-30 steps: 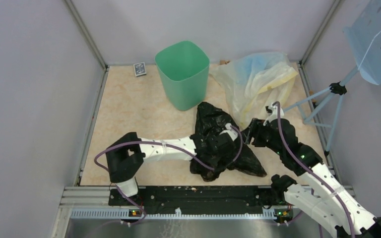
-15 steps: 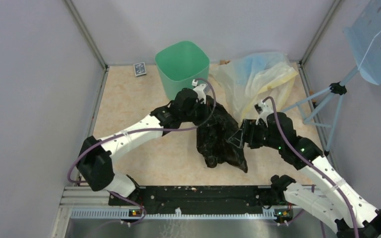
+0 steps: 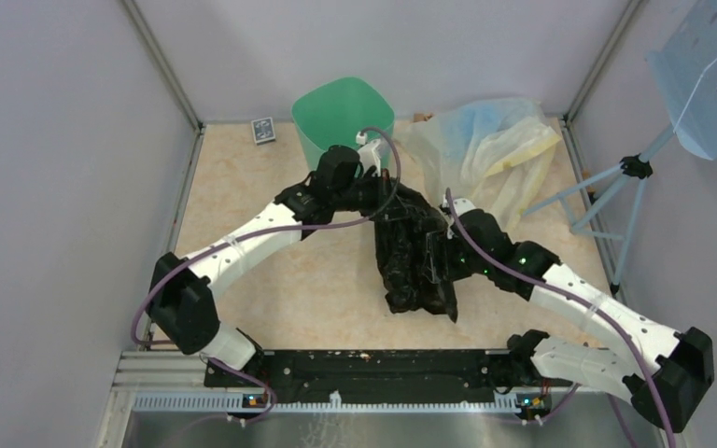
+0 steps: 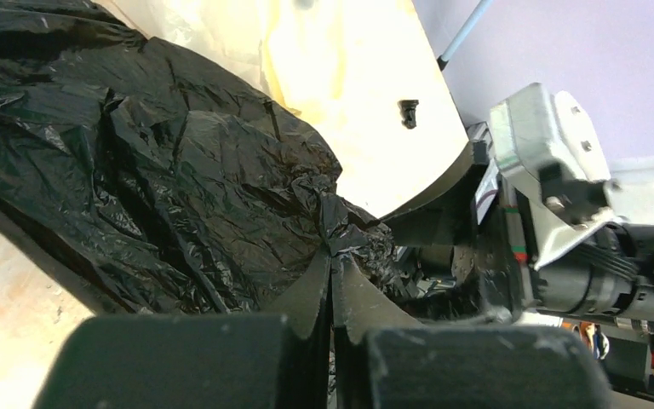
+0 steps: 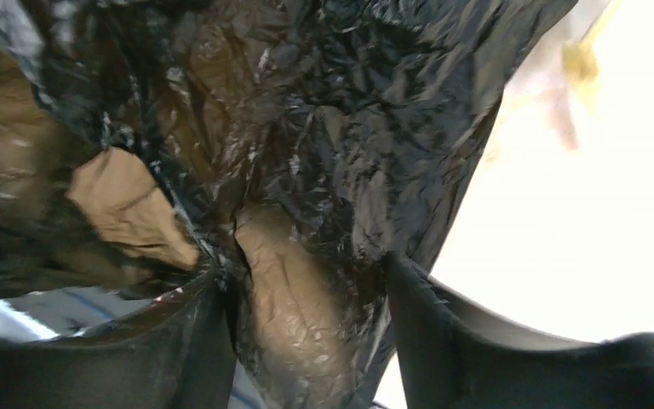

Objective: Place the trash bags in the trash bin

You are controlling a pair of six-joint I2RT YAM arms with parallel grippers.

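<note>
The black trash bag [image 3: 417,261] hangs stretched in mid-table, its top pulled up close to the front of the mint-green trash bin [image 3: 336,110]. My left gripper [image 3: 388,198] is shut on a pinch of the bag's top; in the left wrist view the closed fingertips [image 4: 334,256] nip crinkled black film [image 4: 162,179]. My right gripper [image 3: 441,259] is pushed into the bag's right side. In the right wrist view its jaws stand wide apart [image 5: 306,290] with folds of the bag [image 5: 324,128] between the fingers, not pinched.
A pale translucent yellowish-blue plastic heap [image 3: 485,145] lies at the back right beside the bin. A light-blue perforated panel [image 3: 709,75] on a tripod stand [image 3: 616,191] stands at the right wall. A small card box [image 3: 262,130] lies left of the bin.
My left gripper has carried the bag's top from near the front edge up to the bin. My right gripper has moved left into the bag.
</note>
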